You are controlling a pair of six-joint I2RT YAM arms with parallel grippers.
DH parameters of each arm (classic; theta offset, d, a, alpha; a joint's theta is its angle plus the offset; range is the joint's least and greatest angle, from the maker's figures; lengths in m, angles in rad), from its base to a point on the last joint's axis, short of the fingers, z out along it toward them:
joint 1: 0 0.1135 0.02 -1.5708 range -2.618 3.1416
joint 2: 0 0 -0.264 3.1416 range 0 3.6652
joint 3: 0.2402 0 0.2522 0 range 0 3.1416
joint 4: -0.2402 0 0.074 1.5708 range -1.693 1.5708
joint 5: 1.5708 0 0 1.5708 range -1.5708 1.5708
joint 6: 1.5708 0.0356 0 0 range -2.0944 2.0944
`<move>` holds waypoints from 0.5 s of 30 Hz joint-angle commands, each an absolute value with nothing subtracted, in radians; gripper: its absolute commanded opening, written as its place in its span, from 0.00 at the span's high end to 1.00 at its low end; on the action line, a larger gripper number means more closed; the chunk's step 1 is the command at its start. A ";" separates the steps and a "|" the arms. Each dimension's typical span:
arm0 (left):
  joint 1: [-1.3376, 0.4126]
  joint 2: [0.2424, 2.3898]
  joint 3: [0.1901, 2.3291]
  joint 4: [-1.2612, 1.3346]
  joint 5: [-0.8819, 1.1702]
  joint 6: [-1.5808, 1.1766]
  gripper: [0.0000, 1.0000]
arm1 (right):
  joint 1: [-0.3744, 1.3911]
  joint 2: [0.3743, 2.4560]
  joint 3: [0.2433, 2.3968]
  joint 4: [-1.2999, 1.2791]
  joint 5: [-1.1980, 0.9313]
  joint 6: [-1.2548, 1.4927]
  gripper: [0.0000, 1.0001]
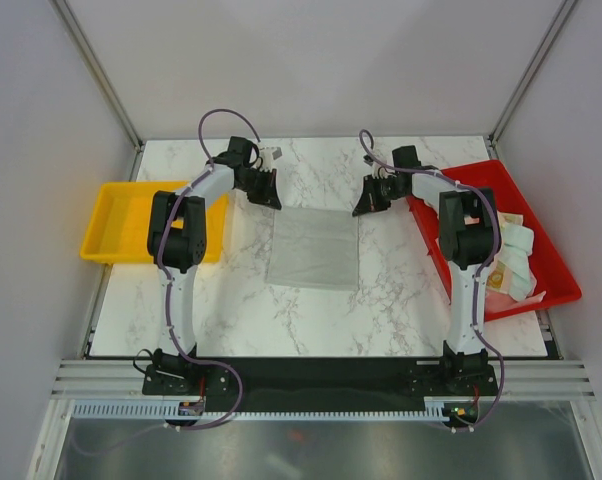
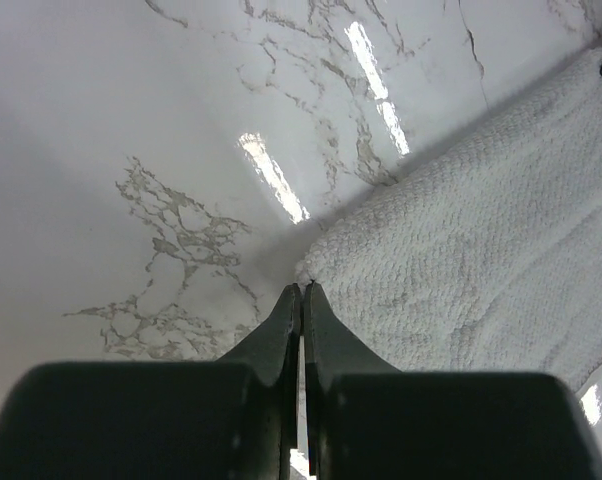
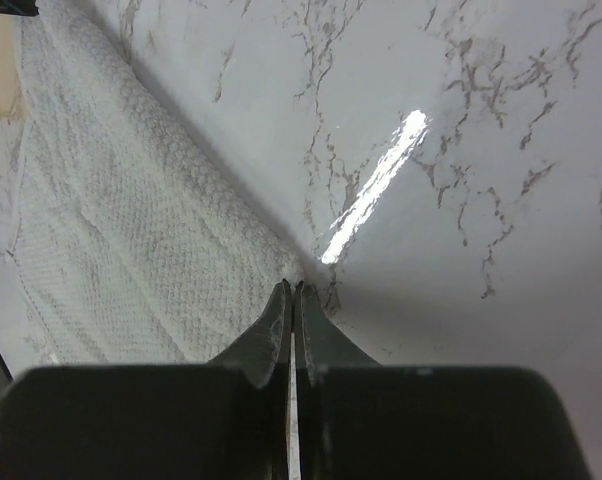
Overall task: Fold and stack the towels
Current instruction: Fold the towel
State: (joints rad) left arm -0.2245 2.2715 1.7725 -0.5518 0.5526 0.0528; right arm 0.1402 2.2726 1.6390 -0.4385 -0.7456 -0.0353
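One grey-white towel (image 1: pixel 313 248) lies flat and spread out in the middle of the marble table. My left gripper (image 1: pixel 271 197) is down at its far left corner, and my right gripper (image 1: pixel 363 205) at its far right corner. In the left wrist view the fingertips (image 2: pixel 302 288) are shut, pinching the tip of the towel (image 2: pixel 481 230) corner. The right wrist view shows the same: that gripper (image 3: pixel 292 286) is shut on the corner of the towel (image 3: pixel 121 220). More towels (image 1: pixel 518 258), pale and orange-printed, lie bunched in the red tray.
A red tray (image 1: pixel 521 195) holding the other towels stands at the right edge, close behind my right arm. A yellow tray (image 1: pixel 121 215) stands at the left edge, beside my left arm. Grey walls close in the table on three sides.
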 commanded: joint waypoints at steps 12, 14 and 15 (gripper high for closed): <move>-0.224 2.137 1.755 -0.529 0.580 -0.041 0.98 | 0.144 2.063 1.574 -0.390 -0.673 -0.057 1.00; -0.224 2.119 1.735 -0.519 0.580 -0.051 0.98 | 0.146 2.045 1.554 -0.387 -0.667 -0.049 1.00; -0.224 2.099 1.724 -0.515 0.578 -0.055 0.98 | 0.147 2.034 1.545 -0.384 -0.664 -0.045 1.00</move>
State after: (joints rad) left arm -0.2249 2.1998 1.7432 -0.5426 0.5568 -0.0109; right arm 0.1421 2.1010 1.5719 -0.4137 -0.6781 -0.0387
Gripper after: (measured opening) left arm 0.033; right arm 0.010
